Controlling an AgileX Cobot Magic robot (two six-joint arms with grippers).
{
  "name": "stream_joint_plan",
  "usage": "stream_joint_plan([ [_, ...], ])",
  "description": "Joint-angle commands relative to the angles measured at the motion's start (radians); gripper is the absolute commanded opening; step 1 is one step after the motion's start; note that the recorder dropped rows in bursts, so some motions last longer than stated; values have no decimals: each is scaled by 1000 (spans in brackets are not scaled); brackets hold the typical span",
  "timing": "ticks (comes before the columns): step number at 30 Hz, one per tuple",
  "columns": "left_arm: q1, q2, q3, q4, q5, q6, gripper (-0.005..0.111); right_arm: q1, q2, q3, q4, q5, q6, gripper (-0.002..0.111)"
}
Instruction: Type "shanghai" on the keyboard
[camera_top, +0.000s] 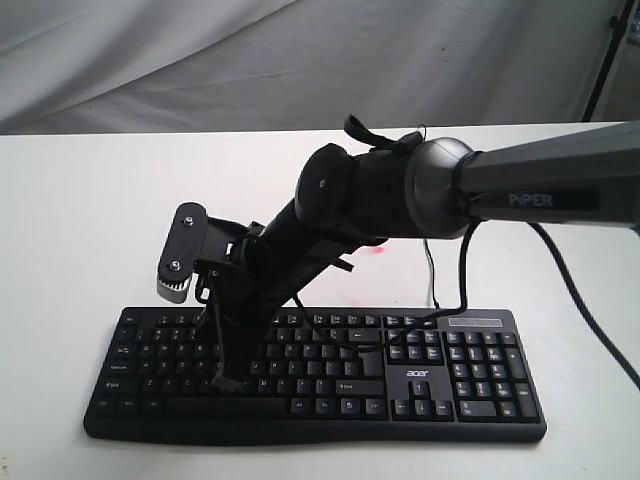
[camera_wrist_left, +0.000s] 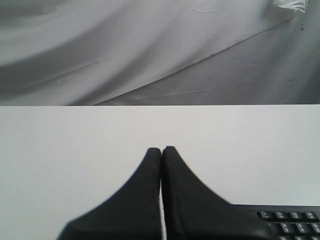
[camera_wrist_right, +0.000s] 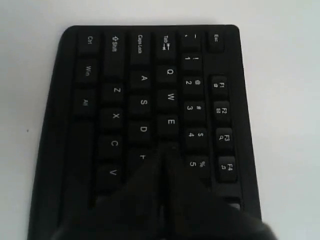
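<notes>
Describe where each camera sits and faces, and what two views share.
Exterior: off the arms, facing the keyboard from its spacebar side; right gripper shows.
Left wrist: looks across the table toward the backdrop; shut left gripper shows.
Right wrist: looks down on the keyboard's left end; shut right gripper shows.
Shared: all see the keyboard.

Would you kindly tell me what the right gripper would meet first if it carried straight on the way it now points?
The keyboard, probably a key just beyond the E key and D key; the closed jaws hide which. How near the right gripper is to it cannot be judged.
</notes>
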Motion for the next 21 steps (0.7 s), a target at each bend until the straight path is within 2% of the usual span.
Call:
stream_joint_plan([
  [1, -4, 3, 1, -4, 0, -1, 1, -3, -20, 38, -24, -15, 33, 0],
  [6, -4, 3, 1, -4, 0, -1, 1, -3, -49, 118, -22, -120, 14, 0],
  [21, -4, 3, 1, -4, 0, -1, 1, -3, -61, 146, 0, -116, 14, 0],
])
